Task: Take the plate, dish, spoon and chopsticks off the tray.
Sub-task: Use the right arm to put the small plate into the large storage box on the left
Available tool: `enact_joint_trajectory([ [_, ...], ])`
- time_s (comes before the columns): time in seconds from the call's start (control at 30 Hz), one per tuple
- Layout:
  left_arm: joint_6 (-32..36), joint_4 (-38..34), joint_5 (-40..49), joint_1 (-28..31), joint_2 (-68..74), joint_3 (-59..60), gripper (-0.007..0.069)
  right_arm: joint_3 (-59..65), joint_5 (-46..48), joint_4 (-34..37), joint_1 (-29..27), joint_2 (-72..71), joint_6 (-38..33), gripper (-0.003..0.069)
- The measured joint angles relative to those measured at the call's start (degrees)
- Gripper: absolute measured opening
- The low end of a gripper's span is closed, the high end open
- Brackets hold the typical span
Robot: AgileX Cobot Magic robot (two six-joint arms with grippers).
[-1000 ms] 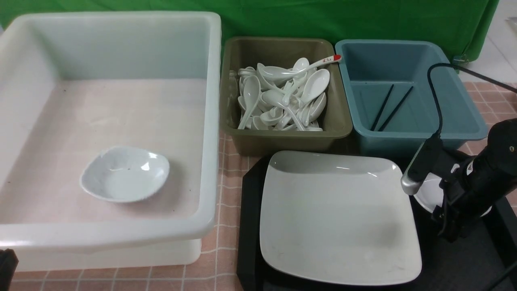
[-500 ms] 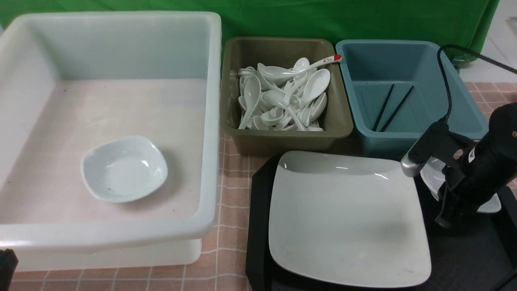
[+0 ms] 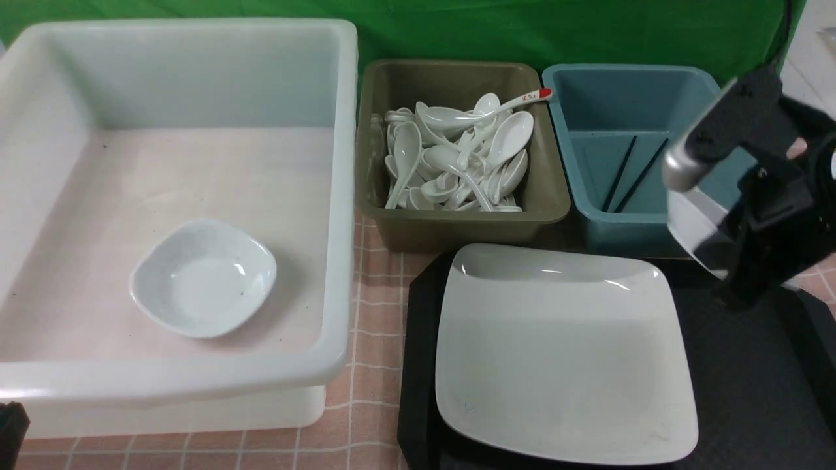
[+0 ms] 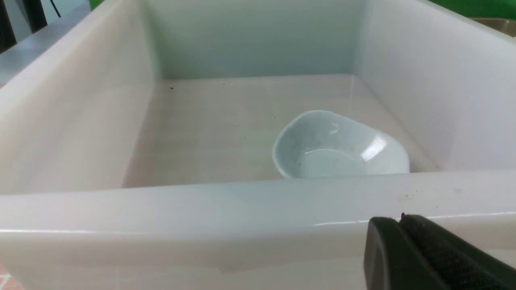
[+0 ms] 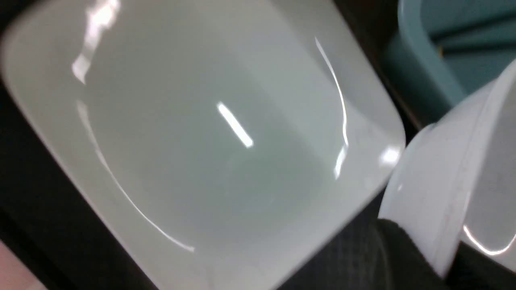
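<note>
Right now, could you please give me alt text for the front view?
The right gripper holds a small white dish up off the black tray, where the large square plate lies. Behind stand an olive bin of spoons and a blue bin with chopsticks; a white tub at left holds another dish.

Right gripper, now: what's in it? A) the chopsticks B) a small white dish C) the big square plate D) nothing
B: the right gripper is shut on the rim of a small white dish held above the tray; the plate lies on the tray, the chopsticks in the blue bin.
</note>
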Motion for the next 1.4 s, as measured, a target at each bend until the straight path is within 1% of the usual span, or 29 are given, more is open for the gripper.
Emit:
enact_joint_trajectory([
  [0.03,0.00,0.00,0.00,0.00,0.00,0.00,0.0005,-0.71,-0.06,1.31,1.13,-0.36,-0.56,0.0073],
  [0.07,0.00,0.00,0.00,0.00,0.00,0.00,0.0005,-4.15,-0.34,5.71,4.42,-0.56,-2.83,0.0073],
  [0.1,0.00,0.00,0.00,0.00,0.00,0.00,0.0005,-5.84,-0.51,8.11,6.56,-0.25,-4.89,0.0073],
  [0.13,0.00,0.00,0.00,0.00,0.00,0.00,0.0005,-9.02,-0.64,12.46,9.20,0.99,-7.56,0.0073],
  [0.17,0.00,0.00,0.00,0.00,0.00,0.00,0.0005,-9.02,-0.64,13.06,9.62,1.23,-8.03,0.0073],
  [0.2,0.00,0.00,0.00,0.00,0.00,0.00,0.0005,-11.54,-0.71,15.36,11.34,2.42,-9.76,0.0073],
  [0.27,0.00,0.00,0.00,0.00,0.00,0.00,0.0005,-18.81,-0.98,20.34,16.57,8.27,-13.60,0.0073],
  [0.3,0.00,0.00,0.00,0.00,0.00,0.00,0.0005,-19.43,-1.03,20.55,16.93,8.83,-13.81,0.0073],
  [0.33,0.00,0.00,0.00,0.00,0.00,0.00,0.0005,-24.52,-1.04,21.54,19.58,13.81,-14.61,0.0073],
  [0.37,0.00,0.00,0.00,0.00,0.00,0.00,0.0005,-27.83,-1.04,21.91,20.99,17.22,-15.08,0.0073],
  [0.5,0.00,0.00,0.00,0.00,0.00,0.00,0.0005,-38.18,-1.04,22.20,24.28,28.14,-16.70,0.0073],
  [0.53,0.00,0.00,0.00,0.00,0.00,0.00,0.0005,-43.81,-1.09,22.15,25.82,34.58,-18.63,0.0073],
  [0.57,0.00,0.00,0.00,0.00,0.00,0.00,0.0005,-47.28,-1.17,22.15,26.52,38.02,-20.02,0.0073],
  [0.6,0.00,0.00,0.00,0.00,0.00,0.00,0.0005,-47.95,-1.22,22.15,26.66,38.02,-20.02,0.0073],
  [0.63,0.00,0.00,0.00,0.00,0.00,0.00,0.0005,-52.63,-1.40,22.15,27.49,43.06,-22.21,0.0073],
  [0.67,0.00,0.00,0.00,0.00,0.00,0.00,0.0005,-53.91,-1.41,22.15,27.69,44.29,-22.71,0.0073],
  [0.7,0.00,0.00,0.00,0.00,0.00,0.00,0.0005,-59.31,-1.47,22.15,28.49,48.90,-24.11,0.0073],
  [0.8,0.00,0.00,0.00,0.00,0.00,0.00,0.0005,-65.77,-1.93,21.96,29.03,55.69,-25.14,0.0073],
  [0.97,0.07,0.00,0.00,0.00,0.00,0.00,0.0005,-69.00,-5.48,19.12,29.16,61.67,-25.21,0.0073],
  [1.0,0.04,0.00,0.00,0.00,0.00,0.00,0.0005,-69.26,-7.00,16.80,29.16,62.91,-25.15,0.0073],
  [1.03,0.04,0.00,0.00,0.00,0.00,0.00,0.0005,-69.26,-7.00,16.55,29.16,63.02,-25.13,0.0073],
  [1.1,0.04,0.00,0.00,0.00,0.00,0.00,0.0005,-69.32,-8.81,13.29,29.16,64.18,-24.04,0.0073],
  [1.3,0.04,0.00,0.00,0.00,0.00,0.00,0.0005,-69.32,-9.69,11.85,29.16,65.91,-22.50,0.0075],
  [1.4,0.04,0.00,0.00,0.00,0.00,0.00,0.0005,-69.32,-9.51,11.85,29.16,66.13,-21.01,0.0095],
])
